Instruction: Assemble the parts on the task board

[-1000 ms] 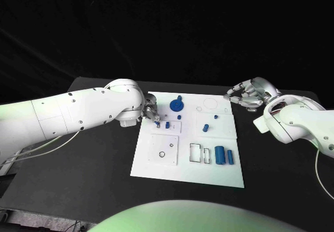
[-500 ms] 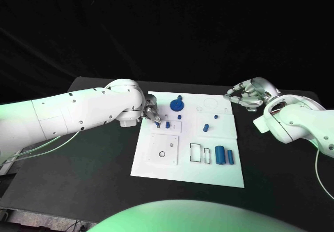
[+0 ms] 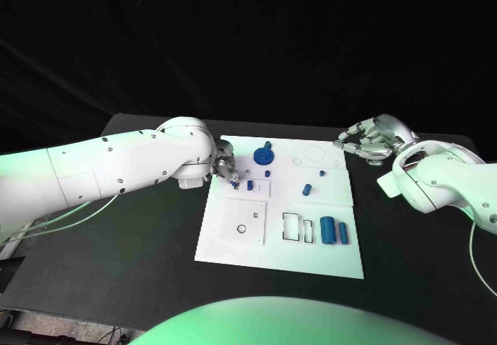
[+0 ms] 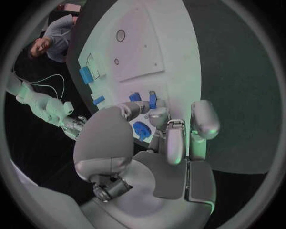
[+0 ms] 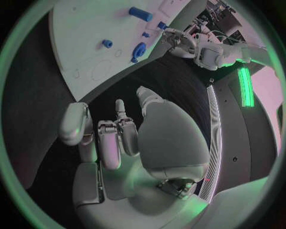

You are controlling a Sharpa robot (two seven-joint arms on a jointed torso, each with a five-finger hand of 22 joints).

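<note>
Left hand (image 3: 223, 170) in the head view sits over the board's (image 3: 240, 248) left edge, near its far left corner, fingertips down by 2 small blue pieces (image 3: 250, 185) on a small white plate; whether it pinches anything there I cannot tell. Right hand (image 3: 368, 144) hangs off the board's far right corner over the black counter (image 3: 124, 273), fingers curled loosely apart and holding nothing. On the board, a round blue knob (image 3: 262, 154) stands near the far edge, a small blue peg (image 3: 306, 190) lies around the middle, and 2 blue cylinders (image 3: 327, 231) lie side by side toward the right edge, beside 2 empty rectangular outlines.

From the left wrist, the left hand (image 4: 164, 143) reaches toward the board (image 4: 173, 43). Its fingers (image 4: 202, 119) are nearly closed and its fingertips rest close to 2 small blue pieces (image 4: 152, 99), one of them seemingly touched by a fingertip, though a firm grip is not plain. Just by the palm sits the round blue knob (image 4: 142, 130). Farther along the board lie the cylinders (image 4: 86, 75), and the right hand (image 4: 71, 124) shows past the board's edge.

From the right wrist, the right hand (image 5: 119, 138) has its fingers (image 5: 76, 124) apart over bare counter (image 5: 30, 100), empty. Beyond them lies the board (image 5: 83, 43) with the blue knob (image 5: 139, 50), a small peg (image 5: 107, 44) and another cylinder (image 5: 141, 14), and the left hand (image 5: 178, 40) at its far side.
</note>
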